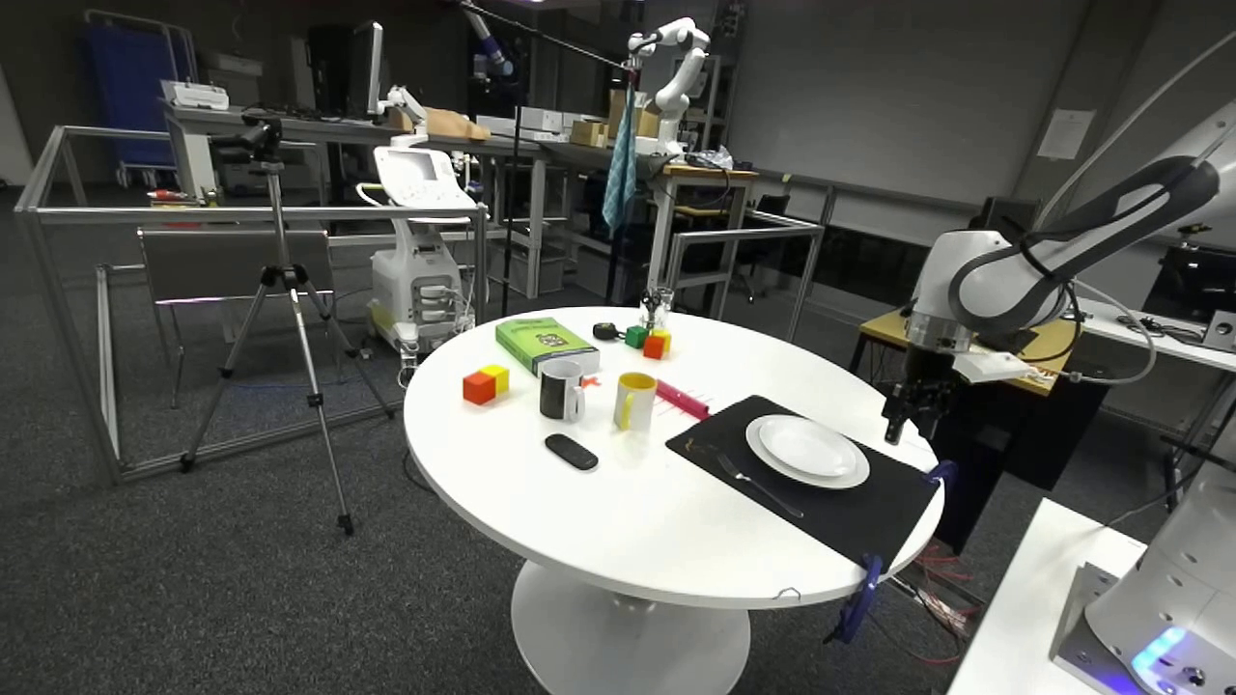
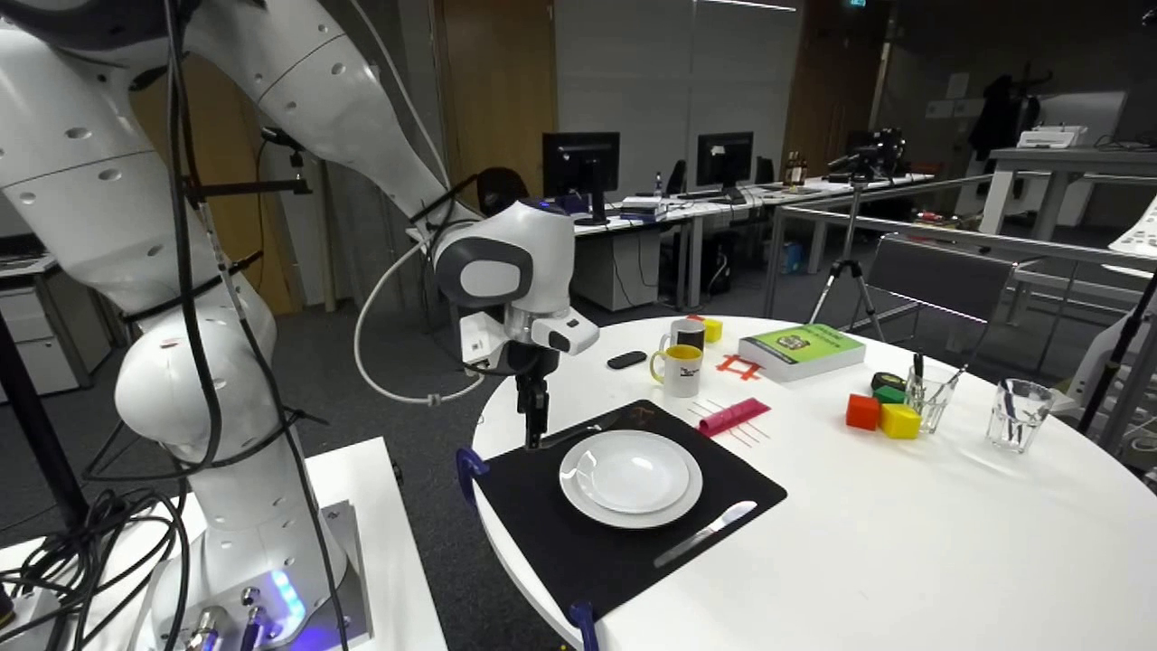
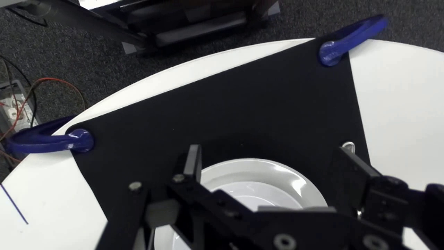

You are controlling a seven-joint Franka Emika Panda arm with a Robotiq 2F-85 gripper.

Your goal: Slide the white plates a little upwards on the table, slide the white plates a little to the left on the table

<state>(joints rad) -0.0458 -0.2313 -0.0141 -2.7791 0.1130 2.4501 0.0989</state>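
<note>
1. From the left now, in an exterior view: the gripper point(image 2: 536, 436) is held above the black mat point(image 2: 578, 553), and in the wrist view its fingers are seen spread wide, nothing grasped.
2. And here, the stacked white plates point(image 2: 631, 475) are found at four o'clock from the gripper, near but apart from it, set on the mat on the table point(image 2: 904, 533).
3. Further right, the knife point(image 2: 707, 534) is laid, at four o'clock from the plates.
</note>
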